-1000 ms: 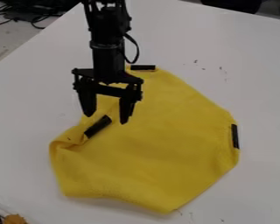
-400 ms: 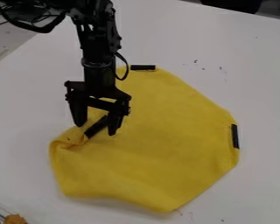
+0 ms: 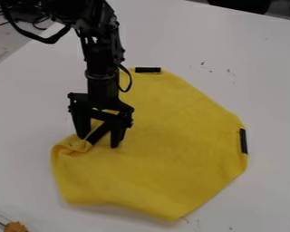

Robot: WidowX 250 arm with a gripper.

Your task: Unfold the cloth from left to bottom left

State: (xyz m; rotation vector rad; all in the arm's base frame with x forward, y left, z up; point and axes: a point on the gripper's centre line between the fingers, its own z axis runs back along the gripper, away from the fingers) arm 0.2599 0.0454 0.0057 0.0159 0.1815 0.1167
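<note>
My gripper [image 3: 99, 141] hangs low over the left part of the yellow cloth [image 3: 166, 154], its two fingers spread to either side of a black strip [image 3: 98, 133]. That strip lies slanted on the cloth beside a bunched, folded-over patch [image 3: 72, 146] at the cloth's left edge. Whether the fingertips touch the cloth I cannot tell. Most of the cloth lies flat, with its lower left part spread on the table.
White table [image 3: 265, 90] surrounds the cloth. Further black strips mark the cloth's top edge [image 3: 148, 70] and right edge [image 3: 243, 141]. An orange-brown object [image 3: 15, 227] sits at the bottom left corner, and cables [image 3: 41, 20] lie beyond the table at upper left.
The gripper has moved down and slightly left, from above the black strip to around it, with its fingers a little closer together. The cloth has not visibly moved.
</note>
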